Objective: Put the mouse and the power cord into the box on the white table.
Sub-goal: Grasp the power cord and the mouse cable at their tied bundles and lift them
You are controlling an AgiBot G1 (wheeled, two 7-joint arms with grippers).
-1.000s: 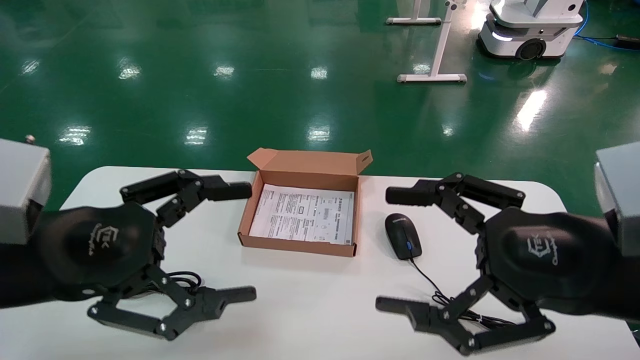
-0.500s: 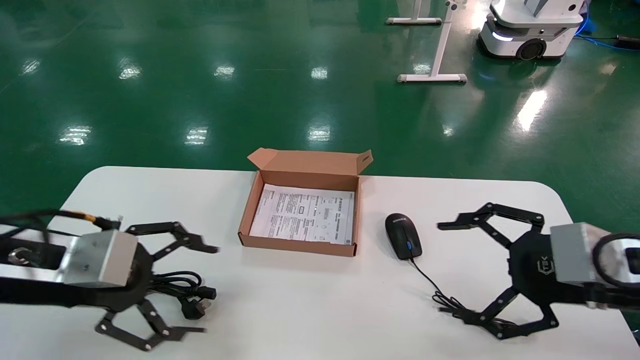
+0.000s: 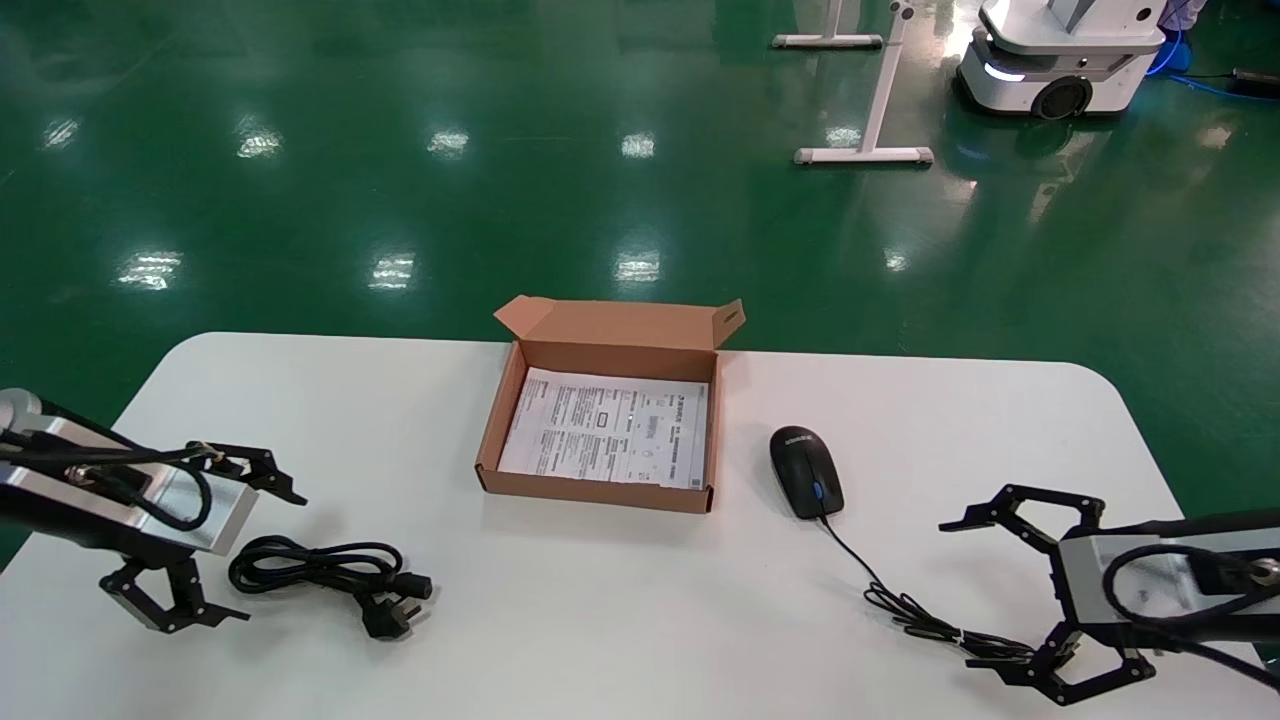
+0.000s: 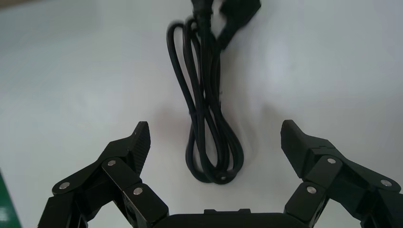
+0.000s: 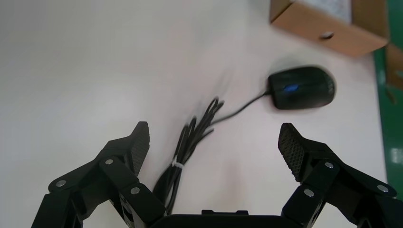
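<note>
Lot: white table [image 3: 620,600], two arms poised, nothing packed.

Left gripper [image 3: 205,545]: spread wide, empty, low at the table's left edge, facing the power cord [image 3: 325,570], which lay coiled just beside it, plugs toward the middle; judged lined up to take the coil's loop end. Box [image 3: 520,410]: centre rear, lid flap open, a printed sheet [image 3: 605,428] on its floor, ready to receive. Mouse [image 3: 805,472]: just right of the box, its thin cable trailing to a bundle by the right gripper [image 3: 1005,600], also wide open and holding nothing, apparently placed for the mouse side.
</note>
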